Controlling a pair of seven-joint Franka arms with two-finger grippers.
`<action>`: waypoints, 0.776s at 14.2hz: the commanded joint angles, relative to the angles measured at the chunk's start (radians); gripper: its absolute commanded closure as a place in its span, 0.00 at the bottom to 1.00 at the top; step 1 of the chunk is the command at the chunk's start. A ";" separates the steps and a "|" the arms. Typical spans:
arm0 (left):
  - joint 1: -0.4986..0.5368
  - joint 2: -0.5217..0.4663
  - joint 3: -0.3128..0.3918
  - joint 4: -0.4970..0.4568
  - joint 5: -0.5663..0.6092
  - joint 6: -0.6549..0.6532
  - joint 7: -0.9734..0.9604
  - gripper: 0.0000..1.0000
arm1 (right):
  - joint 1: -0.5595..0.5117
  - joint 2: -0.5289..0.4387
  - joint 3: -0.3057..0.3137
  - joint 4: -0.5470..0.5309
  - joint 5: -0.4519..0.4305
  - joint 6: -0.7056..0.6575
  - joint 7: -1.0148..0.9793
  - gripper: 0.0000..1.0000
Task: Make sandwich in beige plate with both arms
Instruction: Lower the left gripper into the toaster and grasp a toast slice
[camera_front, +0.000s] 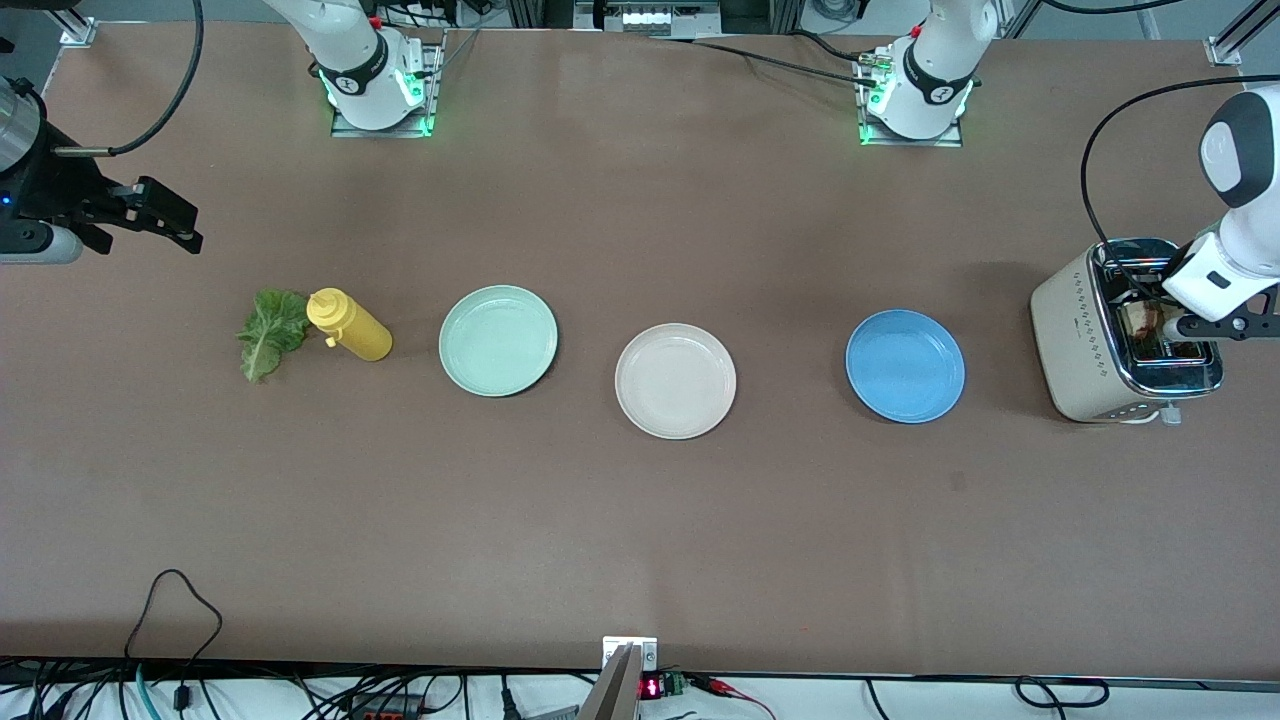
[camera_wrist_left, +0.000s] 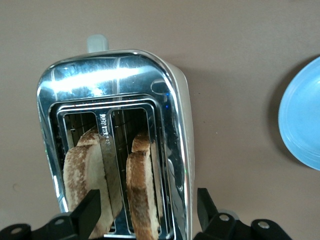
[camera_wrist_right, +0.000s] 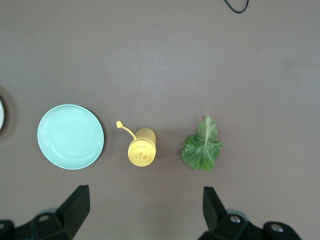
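Reaching for bread looks like the step in hand, since nothing is on any plate yet. Largest first: the table (camera_front: 640, 520), then the toaster (camera_front: 1085, 350) at the left arm's end, near that edge. Two toast slices (camera_wrist_left: 142, 195) stand upright in its slots, one per slot. The left gripper (camera_wrist_left: 148, 212) hangs right over the toaster top, fingers spread apart, straddling the slot area and holding nothing.

Three plates sit in a row along the middle of the table: the blue plate (camera_front: 905, 365) toward the toaster, the beige plate (camera_front: 675, 381) at centre and bare, the mint-green plate (camera_front: 498, 340) toward the right arm's end. Next come the yellow squeeze bottle (camera_front: 350, 326) and, touching it or just beside it, the lettuce leaf (camera_front: 268, 330).

The right gripper (camera_wrist_right: 145, 210) hovers high over that end of the table, fingers wide apart and empty, apparently waiting.

My judgement: the left gripper must drop, pinch one slice and lift it straight up.
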 joint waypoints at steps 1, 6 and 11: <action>0.028 -0.025 -0.007 -0.061 0.022 0.064 0.029 0.37 | -0.009 -0.007 0.003 -0.001 0.017 -0.008 -0.009 0.00; 0.028 -0.025 -0.009 -0.051 0.022 0.052 0.035 0.90 | -0.009 -0.007 0.003 -0.001 0.017 -0.008 -0.006 0.00; 0.028 -0.028 -0.010 -0.024 0.020 0.008 0.038 0.99 | -0.006 -0.008 0.003 -0.002 0.004 -0.008 -0.010 0.00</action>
